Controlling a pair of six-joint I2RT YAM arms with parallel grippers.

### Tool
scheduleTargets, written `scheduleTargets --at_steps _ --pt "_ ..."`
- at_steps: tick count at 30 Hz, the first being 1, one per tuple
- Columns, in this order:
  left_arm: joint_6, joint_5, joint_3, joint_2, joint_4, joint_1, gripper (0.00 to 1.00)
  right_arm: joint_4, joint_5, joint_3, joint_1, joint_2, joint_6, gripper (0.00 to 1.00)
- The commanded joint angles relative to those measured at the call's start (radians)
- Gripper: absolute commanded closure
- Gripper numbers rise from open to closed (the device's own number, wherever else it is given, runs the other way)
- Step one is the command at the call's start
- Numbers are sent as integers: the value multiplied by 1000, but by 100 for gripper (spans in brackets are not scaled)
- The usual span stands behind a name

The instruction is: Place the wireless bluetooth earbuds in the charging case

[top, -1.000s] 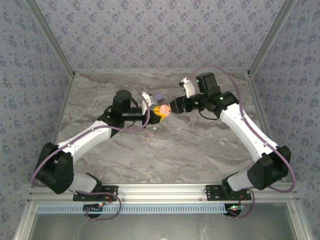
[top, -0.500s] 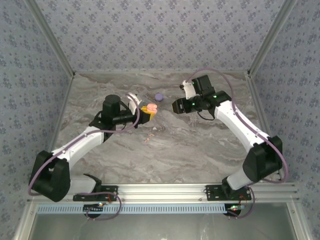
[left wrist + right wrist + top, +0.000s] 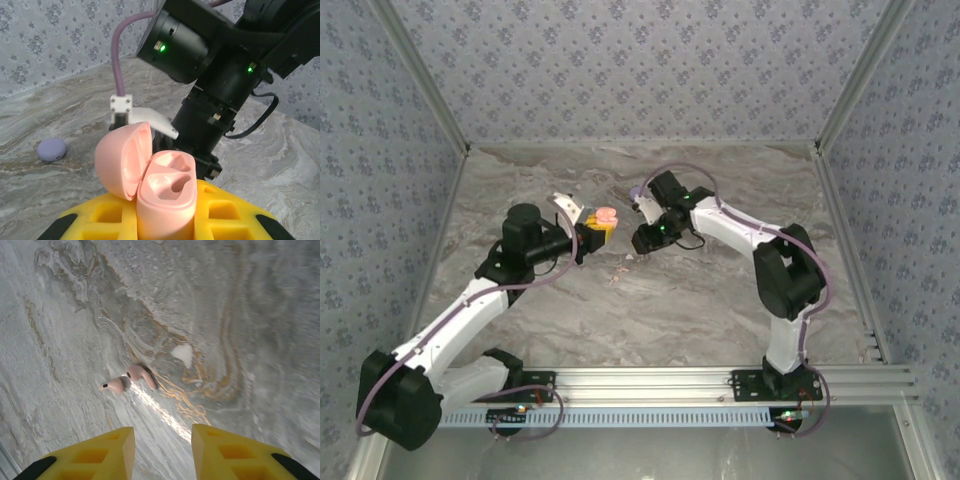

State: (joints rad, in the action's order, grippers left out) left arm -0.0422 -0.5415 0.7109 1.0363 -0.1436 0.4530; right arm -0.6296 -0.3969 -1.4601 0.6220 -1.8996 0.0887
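Two arms reach over the marble table point(image 3: 720, 310), the left arm point(image 3: 470, 300) and the right arm point(image 3: 740, 232), and their tips are near each other in the middle. The left gripper point(image 3: 598, 232) is closed around the lower part of the pink charging case point(image 3: 165, 197). This case stands upright with its lid open to the left, and both sockets inside are empty. The right gripper point(image 3: 162, 432) points down at the table, its yellow fingers point(image 3: 105, 450) apart with nothing between them. A lavender case point(image 3: 51, 149) lies on the table beyond the pink one. Two pink earbuds point(image 3: 137, 374) lie on the table close together, just ahead of the right fingers.
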Motion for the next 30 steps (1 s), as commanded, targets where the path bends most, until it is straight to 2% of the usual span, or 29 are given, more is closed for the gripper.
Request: scheduleTargets --at_steps 1,6,17,30 --pt "-10 34 -4 -32 40 -6 87 -28 -16 -58 36 -48 -47 66" --pt "-10 40 1 -42 57 -6 87 -42 8 -89 75 -108 -77 71" --pt "-20 38 7 -44 48 -7 87 -48 88 -107 122 -184 -107 71" --pt "-21 38 7 -42 50 -7 86 -60 118 -126 137 -226 -118 71"
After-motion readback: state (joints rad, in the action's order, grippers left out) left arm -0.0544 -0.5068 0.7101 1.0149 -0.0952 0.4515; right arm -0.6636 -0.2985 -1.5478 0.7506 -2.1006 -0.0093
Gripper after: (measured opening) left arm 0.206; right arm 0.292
